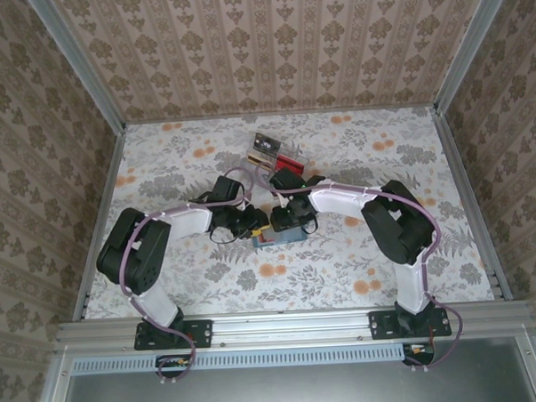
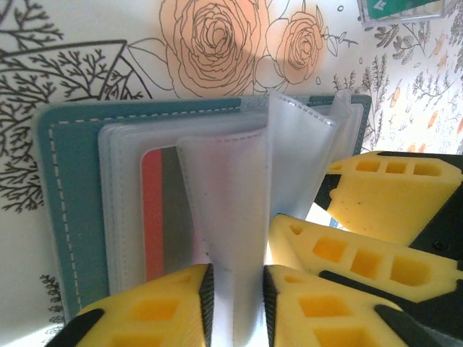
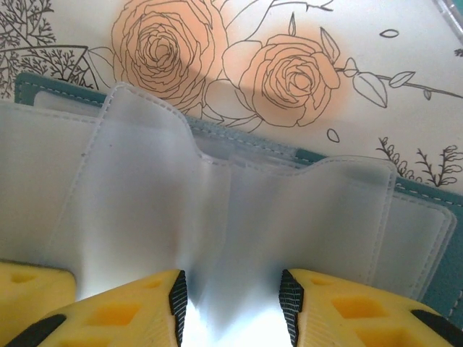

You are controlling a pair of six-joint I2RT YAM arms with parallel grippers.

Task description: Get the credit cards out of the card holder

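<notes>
The card holder lies open at the middle of the worktop, between the two arms and near of the clear tray, which stands just beyond it on the far side. The left hand is part open around one clear sleeve, which stands upright off the stack. In its wrist view a credit card with a red stripe sits in a flatter sleeve just left of the upright one. Its long axis runs away from the fingers toward the holder's far stitched edge. The right hand straddles another sleeve leaf, fingers either side of it. Whether they press it I cannot tell. The card lies closer to the left hand, but that hand is occupied straddling the leaf. So the withdrawal probably falls to the right hand, pulling along the card's length.
</notes>
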